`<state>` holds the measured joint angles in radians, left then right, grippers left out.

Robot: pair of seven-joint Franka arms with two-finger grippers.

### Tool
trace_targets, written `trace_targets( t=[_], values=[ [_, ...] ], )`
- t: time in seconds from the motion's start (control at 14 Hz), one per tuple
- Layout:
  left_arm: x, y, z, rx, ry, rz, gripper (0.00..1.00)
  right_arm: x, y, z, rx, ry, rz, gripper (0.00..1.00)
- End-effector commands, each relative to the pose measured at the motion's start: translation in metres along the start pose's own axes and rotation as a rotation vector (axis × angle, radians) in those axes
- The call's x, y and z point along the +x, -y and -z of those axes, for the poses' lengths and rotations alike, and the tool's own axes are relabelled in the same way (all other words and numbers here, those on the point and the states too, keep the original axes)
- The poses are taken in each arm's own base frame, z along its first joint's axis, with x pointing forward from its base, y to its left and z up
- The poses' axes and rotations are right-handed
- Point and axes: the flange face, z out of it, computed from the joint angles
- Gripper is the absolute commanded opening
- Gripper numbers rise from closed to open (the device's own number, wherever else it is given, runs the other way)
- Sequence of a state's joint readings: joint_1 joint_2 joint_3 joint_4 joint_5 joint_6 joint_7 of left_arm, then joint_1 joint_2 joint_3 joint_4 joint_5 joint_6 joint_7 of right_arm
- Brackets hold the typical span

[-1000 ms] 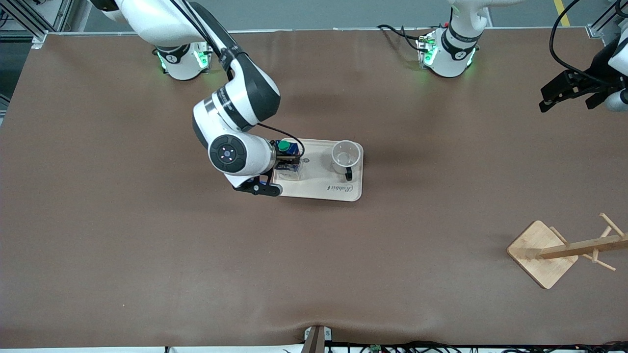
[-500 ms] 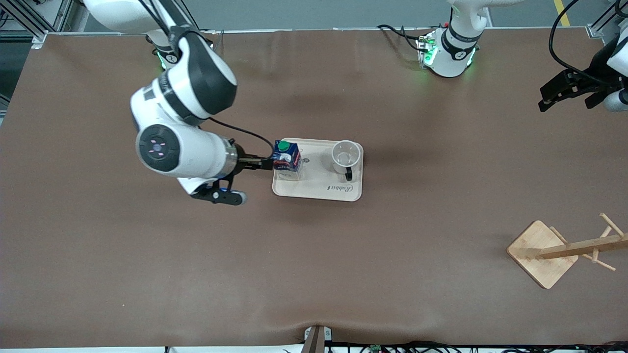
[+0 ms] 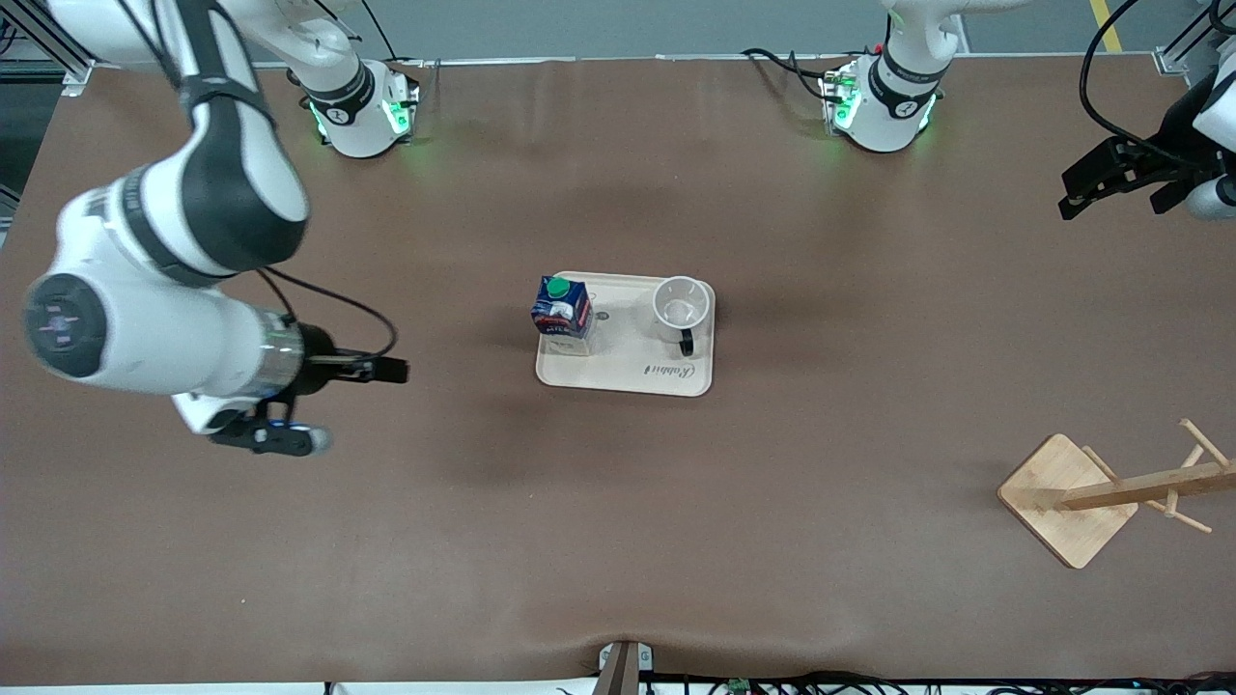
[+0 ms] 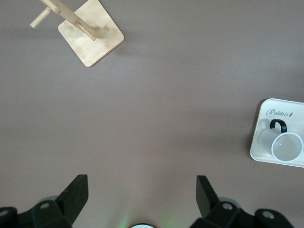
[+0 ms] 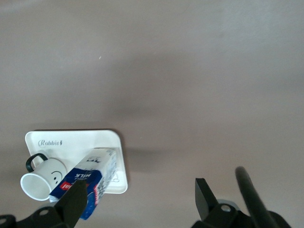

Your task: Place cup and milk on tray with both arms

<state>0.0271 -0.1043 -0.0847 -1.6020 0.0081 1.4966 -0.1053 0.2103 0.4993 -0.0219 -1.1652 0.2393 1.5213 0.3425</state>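
Note:
The cream tray (image 3: 628, 365) lies at mid-table. The milk (image 3: 562, 309) stands upright on the tray's end toward the right arm. The cup (image 3: 681, 303) stands on the tray's end toward the left arm, with its handle toward the front camera. My right gripper (image 3: 390, 368) is open and empty, over bare table between the tray and the right arm's end. Its wrist view shows the gripper (image 5: 140, 202), milk (image 5: 88, 183), cup (image 5: 40, 183) and tray (image 5: 80, 140). My left gripper (image 3: 1096, 185) waits, open and empty, at the left arm's end; its own view (image 4: 141, 190) shows the cup (image 4: 286, 145) and tray (image 4: 259, 147).
A wooden rack with a square base (image 3: 1067, 497) and pegs stands near the left arm's end, nearer the front camera than the tray. It also shows in the left wrist view (image 4: 91, 38). Cables hang by the left gripper.
My right gripper has let go of the milk and drawn back from the tray toward the right arm's end. The milk stays upright on the tray. The left arm has not moved.

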Motion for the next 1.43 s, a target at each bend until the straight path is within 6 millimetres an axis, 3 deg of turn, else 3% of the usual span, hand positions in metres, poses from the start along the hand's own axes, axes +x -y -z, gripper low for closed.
trace_targets(
  t=[0.0,0.14,0.21,0.36,0.57,0.71,0.93,1.0,1.14,1.36],
  values=[
    [-0.006,-0.001,0.004,0.001,0.000,0.000,1.00,-0.007,-0.051,0.041,-0.046,-0.052,0.027,1.00],
    [-0.006,-0.001,0.004,0.001,0.000,-0.002,1.00,-0.021,-0.093,0.066,-0.068,-0.080,0.085,1.00],
    [-0.006,-0.001,0.004,0.001,0.000,-0.002,1.00,-0.031,-0.104,0.075,-0.109,-0.103,0.103,1.00],
    [-0.006,-0.001,0.004,0.001,0.000,-0.002,1.00,-0.051,-0.119,0.091,-0.210,-0.136,0.139,1.00],
    [-0.006,0.000,0.004,0.001,0.000,-0.002,1.00,-0.089,-0.148,0.108,-0.202,-0.139,0.169,1.00],
    [-0.007,0.000,0.005,0.001,-0.001,-0.001,1.00,-0.110,-0.152,0.113,-0.202,-0.110,0.170,1.00],
    [-0.006,0.000,0.009,0.000,-0.010,0.000,1.00,-0.108,-0.164,0.106,-0.176,-0.093,0.147,1.00],
    [-0.006,0.000,0.009,0.000,-0.009,0.000,1.00,-0.106,-0.165,0.110,-0.161,-0.103,0.145,1.00],
    [-0.006,0.000,0.009,0.000,-0.010,0.000,1.00,-0.106,-0.162,0.138,-0.161,-0.162,0.149,1.00],
    [-0.006,0.000,0.009,0.000,-0.010,-0.001,1.00,-0.104,-0.159,0.147,-0.191,-0.183,0.143,1.00]
  ],
)
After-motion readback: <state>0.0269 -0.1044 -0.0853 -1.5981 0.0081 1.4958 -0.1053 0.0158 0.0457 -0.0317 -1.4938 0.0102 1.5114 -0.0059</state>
